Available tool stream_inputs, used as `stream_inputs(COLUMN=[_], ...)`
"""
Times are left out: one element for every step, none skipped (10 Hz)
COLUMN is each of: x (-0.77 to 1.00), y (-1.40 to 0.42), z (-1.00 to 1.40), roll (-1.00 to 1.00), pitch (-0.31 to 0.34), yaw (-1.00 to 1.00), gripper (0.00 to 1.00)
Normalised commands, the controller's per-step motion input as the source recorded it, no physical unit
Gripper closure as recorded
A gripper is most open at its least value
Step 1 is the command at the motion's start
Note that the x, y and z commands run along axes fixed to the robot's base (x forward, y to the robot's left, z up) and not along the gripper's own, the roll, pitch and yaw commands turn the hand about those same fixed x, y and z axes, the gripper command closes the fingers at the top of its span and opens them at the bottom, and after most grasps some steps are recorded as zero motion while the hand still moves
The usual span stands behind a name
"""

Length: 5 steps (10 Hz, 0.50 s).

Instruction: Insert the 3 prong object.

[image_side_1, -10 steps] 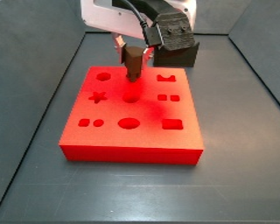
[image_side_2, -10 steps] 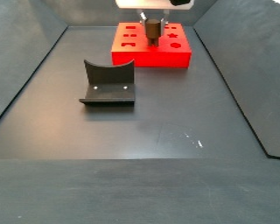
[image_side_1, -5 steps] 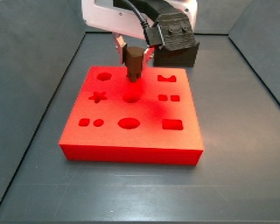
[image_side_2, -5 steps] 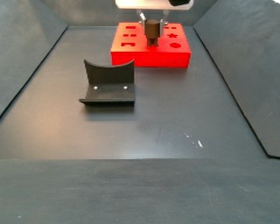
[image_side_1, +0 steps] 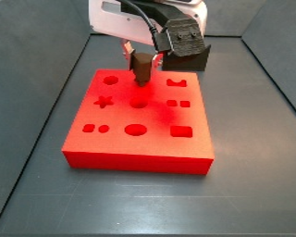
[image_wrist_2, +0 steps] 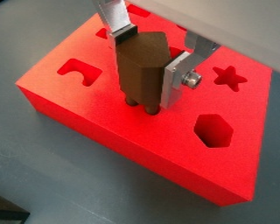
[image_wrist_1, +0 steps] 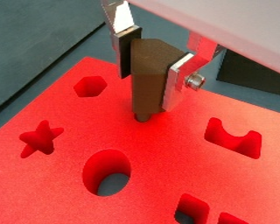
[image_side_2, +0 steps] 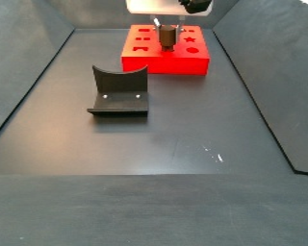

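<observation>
My gripper (image_wrist_1: 152,68) is shut on the 3 prong object (image_wrist_1: 149,79), a dark-brown peg-like piece held upright between the silver fingers. It also shows in a wrist view (image_wrist_2: 140,74). Its short prongs (image_wrist_2: 146,108) point down and meet the top of the red board (image_wrist_1: 166,157); I cannot tell how deep they sit. In a side view the gripper (image_side_1: 141,63) holds the piece (image_side_1: 141,72) over the far middle of the board (image_side_1: 138,153). In a side view the gripper (image_side_2: 166,29) stands over the board (image_side_2: 169,63) at the far end of the floor.
The board has shaped holes: a hexagon (image_wrist_1: 90,85), a star (image_wrist_1: 39,138), an oval (image_wrist_1: 108,171) and a U shape (image_wrist_1: 234,138). The fixture (image_side_2: 118,93) stands on the dark floor, well apart from the board. Dark walls enclose the floor.
The gripper with the piece has sunk slightly toward the board. The board has shifted slightly; the fixture has not moved.
</observation>
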Motion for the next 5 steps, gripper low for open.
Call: stream_inputs(x=[-0.02, -0.04, 0.00, 0.00, 0.00], y=[0.05, 0.02, 0.02, 0.02, 0.00], z=[-0.87, -0.83, -0.65, -0.39, 0.00], roll=[-0.15, -0.09, -0.07, -0.09, 0.00], pitch=[0.000, 0.000, 0.000, 0.009, 0.000], yaw=[-0.02, -0.03, -0.04, -0.03, 0.00], gripper=[1.00, 1.00, 1.00, 1.00, 1.00])
